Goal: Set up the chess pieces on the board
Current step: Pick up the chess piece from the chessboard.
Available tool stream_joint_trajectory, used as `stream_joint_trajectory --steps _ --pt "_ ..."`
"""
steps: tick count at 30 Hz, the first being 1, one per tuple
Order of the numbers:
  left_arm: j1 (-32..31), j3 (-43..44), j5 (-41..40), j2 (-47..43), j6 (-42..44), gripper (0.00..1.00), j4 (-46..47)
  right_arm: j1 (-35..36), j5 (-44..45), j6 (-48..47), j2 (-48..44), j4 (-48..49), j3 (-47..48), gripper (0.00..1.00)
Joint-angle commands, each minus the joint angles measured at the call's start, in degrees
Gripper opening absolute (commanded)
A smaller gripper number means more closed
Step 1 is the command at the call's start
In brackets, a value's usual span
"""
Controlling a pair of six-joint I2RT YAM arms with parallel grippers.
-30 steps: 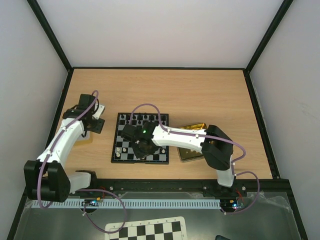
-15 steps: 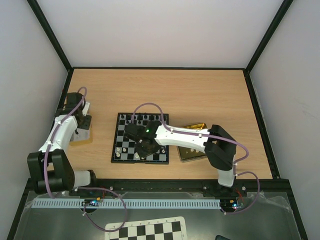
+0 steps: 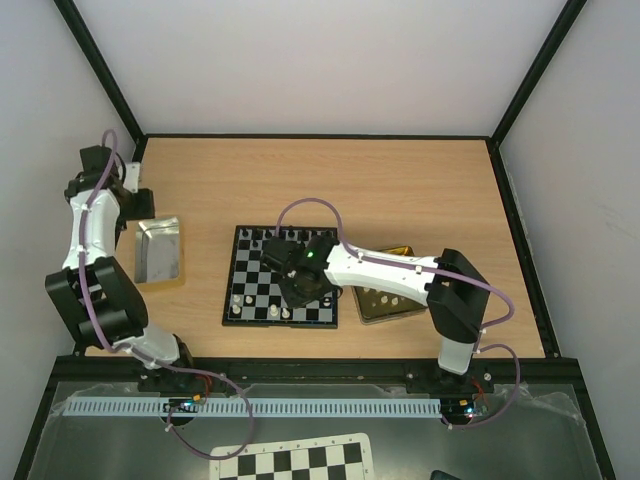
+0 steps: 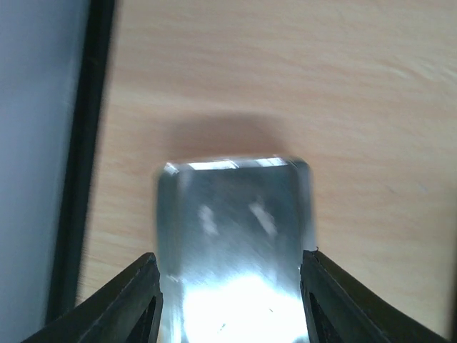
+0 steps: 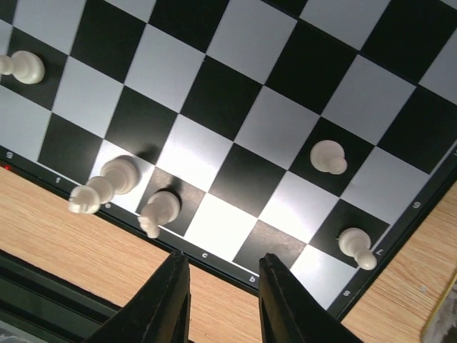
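While the right pincer hangs slightly open and empty over the near edge of the board at mid-worktop, white chess pieces stand on its near rows and black chess pieces on its far row. Far left, the left pincer is open above a silver tin.

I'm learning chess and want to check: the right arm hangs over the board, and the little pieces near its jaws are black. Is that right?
No. The right arm hangs over the board, but the pieces near its jaws are white, not black, as the right wrist view shows.
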Motion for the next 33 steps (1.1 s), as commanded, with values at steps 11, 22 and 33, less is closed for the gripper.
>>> stream_joint_trajectory --steps 11,22,33 --pt "-0.5 -11.23 11.02 -10.55 1.53 0.54 -8.48 3.39 -2.39 -0.8 5.58 -0.99 6.76 0.25" --pt "-0.69 -12.89 11.18 -11.53 2.39 0.54 -8.78 4.22 -2.47 0.91 6.36 0.08 5.41 0.25" --pt "-0.72 -13.48 11.06 -12.24 2.69 0.54 -9.12 4.14 -2.29 0.45 7.52 0.95 4.7 0.24"
